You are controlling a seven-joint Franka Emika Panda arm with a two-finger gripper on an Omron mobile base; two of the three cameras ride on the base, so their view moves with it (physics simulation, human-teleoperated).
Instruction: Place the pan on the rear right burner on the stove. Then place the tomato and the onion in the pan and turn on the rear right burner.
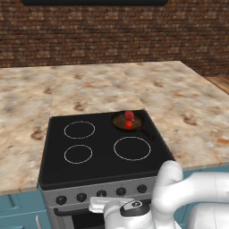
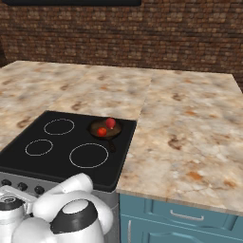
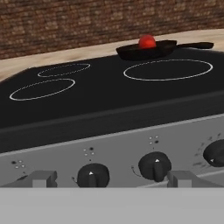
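A marbled beige stone surface (image 1: 27, 134) is stretching across the room at 9 o'clock of the stove (image 1: 100, 147) and wrapping behind it toward 12 o'clock, where it is meeting a dark brick wall (image 1: 89, 40). The stove is sitting set into this surface, its glossy black glass carrying white rings, with two mid-sized rings lying on the 9 o'clock half and the largest ring (image 1: 132, 148) lying at about 4 o'clock of the glass. Along the grey steel front a row of black knobs (image 3: 92, 175) is facing the hand camera, and the fingers (image 3: 111, 179) are standing wide apart and holding nothing, hanging just in front of that knob row with one grey tip to each side of two knobs.

At 1 o'clock of the cooktop the pan (image 1: 127, 121) is resting over the rear right burner, its short dark handle pointing toward 4 o'clock. Inside it the tomato (image 1: 128, 125) is lying at the near side and the onion (image 1: 129, 115) is lying touching it at the far side.

Further toward 3 o'clock the surface is running on wide, and below its front edge teal cabinet fronts (image 2: 180, 218) with a pale handle are showing. A strip of wood floor (image 1: 220, 82) is showing at the far 3 o'clock edge.
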